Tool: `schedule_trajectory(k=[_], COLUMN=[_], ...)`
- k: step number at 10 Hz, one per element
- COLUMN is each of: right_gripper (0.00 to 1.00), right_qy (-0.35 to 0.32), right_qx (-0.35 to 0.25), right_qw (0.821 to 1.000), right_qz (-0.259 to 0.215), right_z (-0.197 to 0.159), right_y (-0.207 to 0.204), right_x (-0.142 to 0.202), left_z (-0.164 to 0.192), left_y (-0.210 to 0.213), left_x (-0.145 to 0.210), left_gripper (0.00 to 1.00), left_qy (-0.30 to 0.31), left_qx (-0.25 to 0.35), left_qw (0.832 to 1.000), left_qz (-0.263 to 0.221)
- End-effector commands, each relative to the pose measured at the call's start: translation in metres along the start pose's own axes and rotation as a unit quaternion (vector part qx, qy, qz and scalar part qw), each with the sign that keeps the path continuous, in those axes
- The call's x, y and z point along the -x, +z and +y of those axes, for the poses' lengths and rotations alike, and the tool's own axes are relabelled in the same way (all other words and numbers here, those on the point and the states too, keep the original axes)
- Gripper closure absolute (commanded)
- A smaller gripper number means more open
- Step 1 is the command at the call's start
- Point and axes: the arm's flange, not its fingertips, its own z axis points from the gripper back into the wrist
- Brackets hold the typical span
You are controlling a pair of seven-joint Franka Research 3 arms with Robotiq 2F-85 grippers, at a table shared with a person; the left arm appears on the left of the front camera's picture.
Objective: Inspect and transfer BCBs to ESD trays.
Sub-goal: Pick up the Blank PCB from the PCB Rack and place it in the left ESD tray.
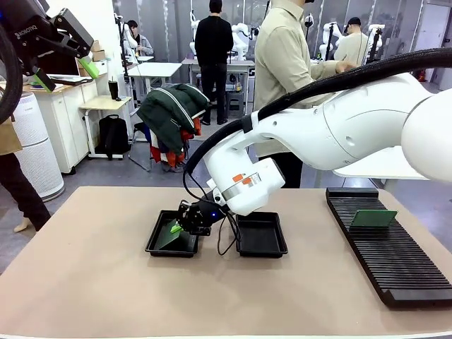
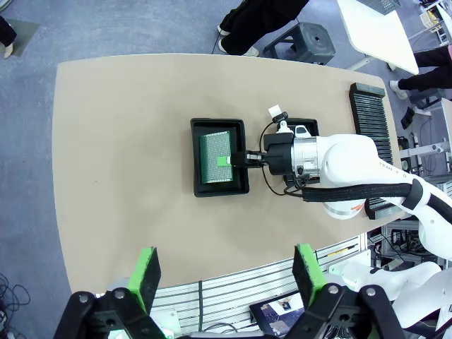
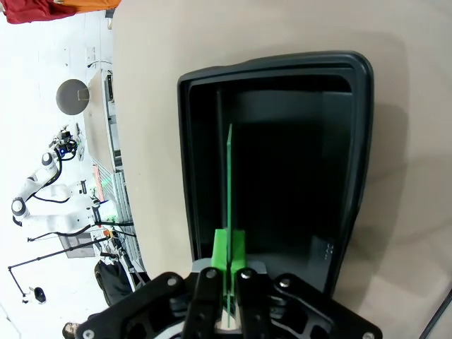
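Placing step, we judge: our right gripper (image 2: 232, 161) pinches a board (image 2: 214, 168), tilted in the centre-left tray (image 2: 242, 185) — left gripper (image 2: 224, 272) wide open. Next: lay it flat, release.

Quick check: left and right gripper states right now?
Left gripper: open, holding nothing.
Right gripper: shut on a BCB, edge-on over an ESD tray.

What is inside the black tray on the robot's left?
One green BCB, gripped at its edge by the right gripper, is tilted inside the tray. The floor under the board is hidden.
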Motion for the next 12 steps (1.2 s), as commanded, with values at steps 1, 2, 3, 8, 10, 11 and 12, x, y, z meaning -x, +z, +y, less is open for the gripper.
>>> schedule_trajectory(k=[1,2,3,8,10,11,12], right_gripper=[0.97,0.97,0.97,0.85,0.79,0.76,0.72], right_qy=[0.003,0.003,0.000,0.005,0.008,0.006,0.010], right_qx=[-0.001,-0.001,0.000,0.043,0.059,0.070,0.083], right_qw=[1.000,1.000,1.000,0.999,0.998,0.997,0.996], right_qz=[0.000,0.000,0.000,-0.011,-0.016,-0.014,-0.013], right_z=[0.000,0.000,0.000,0.011,0.018,0.022,0.027], right_y=[0.000,0.000,0.000,0.001,0.002,0.001,0.000], right_x=[0.000,0.000,0.000,0.001,0.002,0.002,0.003], left_z=[0.002,0.002,0.002,0.002,0.002,0.002,0.002], left_y=[-0.001,-0.001,-0.001,-0.001,-0.001,-0.001,-0.001], left_x=[0.000,0.000,0.000,0.000,0.000,0.000,0.000], left_gripper=[0.00,0.00,0.00,0.00,0.00,0.00,0.00], left_qy=[0.002,0.002,0.002,0.002,0.002,0.002,0.002], left_qx=[0.000,0.000,0.000,0.000,0.000,0.000,0.000], left_qw=[1.000,1.000,1.000,1.000,1.000,1.000,1.000], left_qz=[0.001,0.001,0.001,0.001,0.001,0.001,0.001])
